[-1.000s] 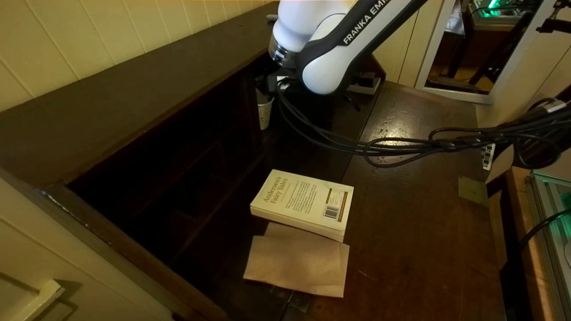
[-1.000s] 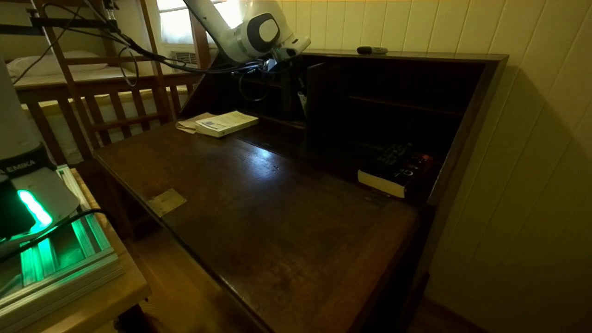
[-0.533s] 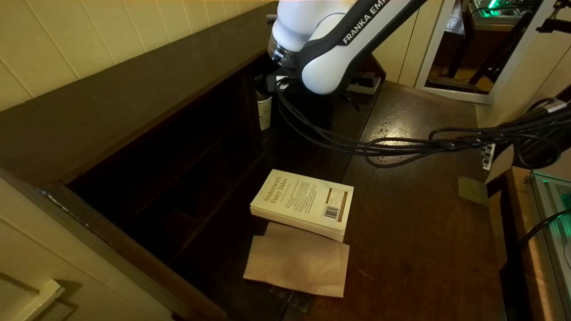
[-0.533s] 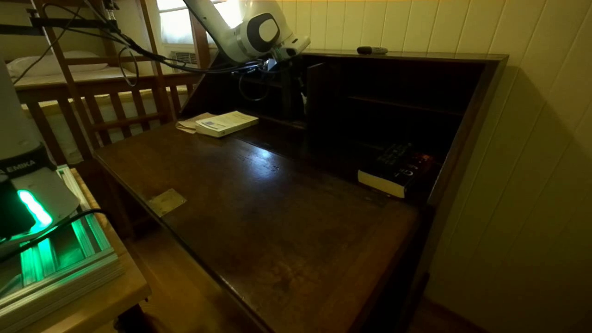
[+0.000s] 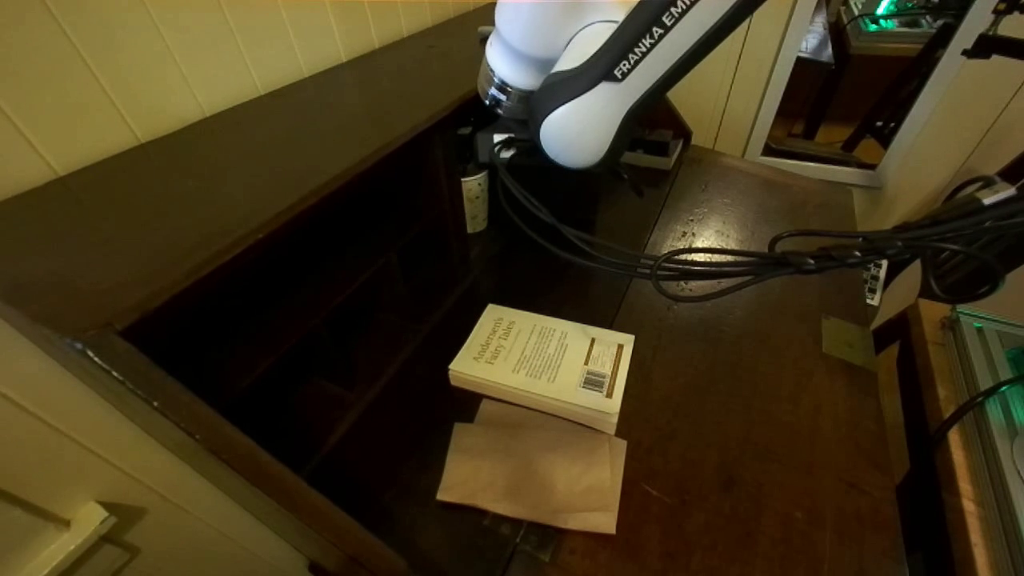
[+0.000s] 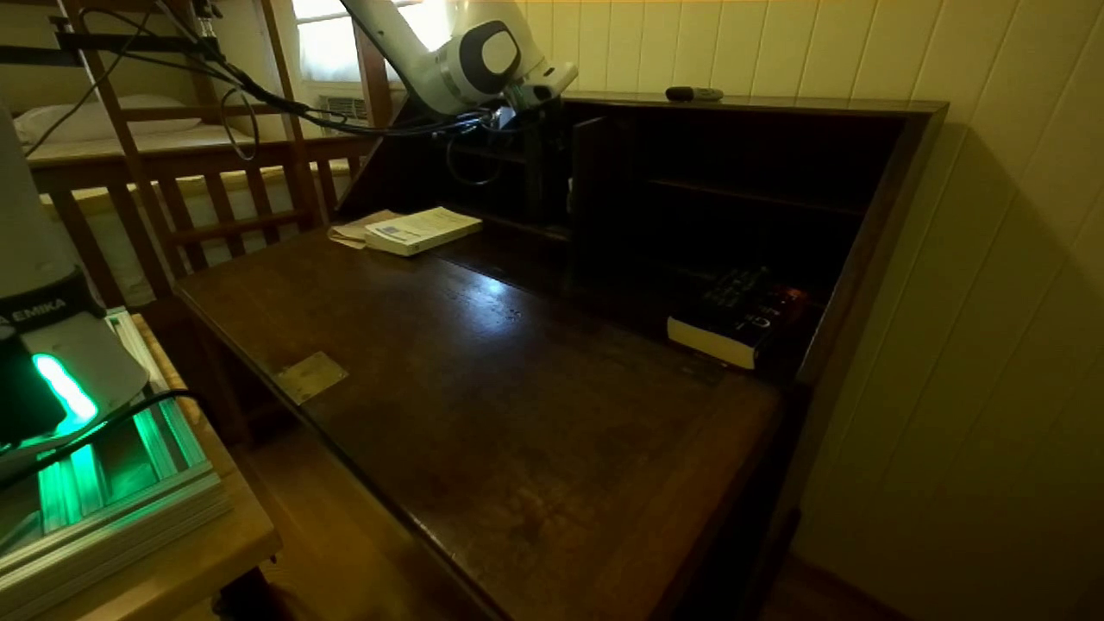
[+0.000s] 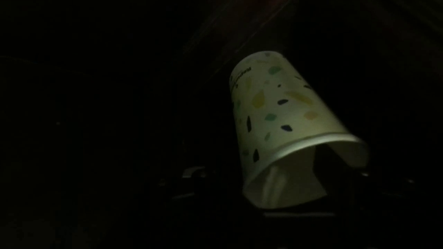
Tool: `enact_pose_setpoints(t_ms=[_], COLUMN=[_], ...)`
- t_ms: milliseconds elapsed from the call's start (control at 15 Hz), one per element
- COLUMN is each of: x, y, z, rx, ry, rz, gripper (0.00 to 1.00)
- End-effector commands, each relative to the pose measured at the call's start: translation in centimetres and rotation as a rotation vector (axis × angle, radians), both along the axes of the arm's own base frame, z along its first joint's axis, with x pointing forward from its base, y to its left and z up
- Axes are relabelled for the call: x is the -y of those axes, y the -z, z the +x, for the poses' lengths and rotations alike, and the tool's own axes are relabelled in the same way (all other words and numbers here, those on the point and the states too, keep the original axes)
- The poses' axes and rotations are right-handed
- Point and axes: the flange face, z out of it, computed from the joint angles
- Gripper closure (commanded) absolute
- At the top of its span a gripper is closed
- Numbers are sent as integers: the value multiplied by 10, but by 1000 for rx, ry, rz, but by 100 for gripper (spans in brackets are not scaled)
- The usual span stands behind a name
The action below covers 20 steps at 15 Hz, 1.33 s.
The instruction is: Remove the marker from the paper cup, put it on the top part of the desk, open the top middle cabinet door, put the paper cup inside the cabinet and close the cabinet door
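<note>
Gripper [image 5: 474,157] in shadow, at mouth of speckled paper cup [image 7: 277,103], unclear whether open or shut, hold unclear

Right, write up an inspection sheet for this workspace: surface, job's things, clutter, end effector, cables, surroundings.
Surface: glossy, glare in both exterior views.
Marker: on the ledge.
Cup: roughly upright, mouth partly hidden in the dark.
Door: seems open, though dimly lit.
Clutter: white book next to brown paper; black book well apart.
End effector: at the cup's mouth; too dark to tell whether open or shut.
Cables: loose loops hanging from the arm; contact with the surface unclear.
Surroundings: panelled wall, bed, window.
</note>
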Motion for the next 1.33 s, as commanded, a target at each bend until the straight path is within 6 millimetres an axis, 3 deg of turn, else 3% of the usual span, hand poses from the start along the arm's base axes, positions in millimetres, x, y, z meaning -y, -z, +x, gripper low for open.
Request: enact_pose_setpoints(t_ms=[0, 267, 467, 533, 733, 1267], x=[-3, -8, -15, -16, -19, -31], y=[-4, -7, -10, -11, -13, -15], z=[6, 1, -5, -7, -13, -31], rx=[30, 37, 52, 56, 69, 55], ry=[-18, -49, -86, -97, -135, -230], rz=[-33, -68, -98, -113, -150, -225], gripper=[21, 32, 47, 42, 39, 48])
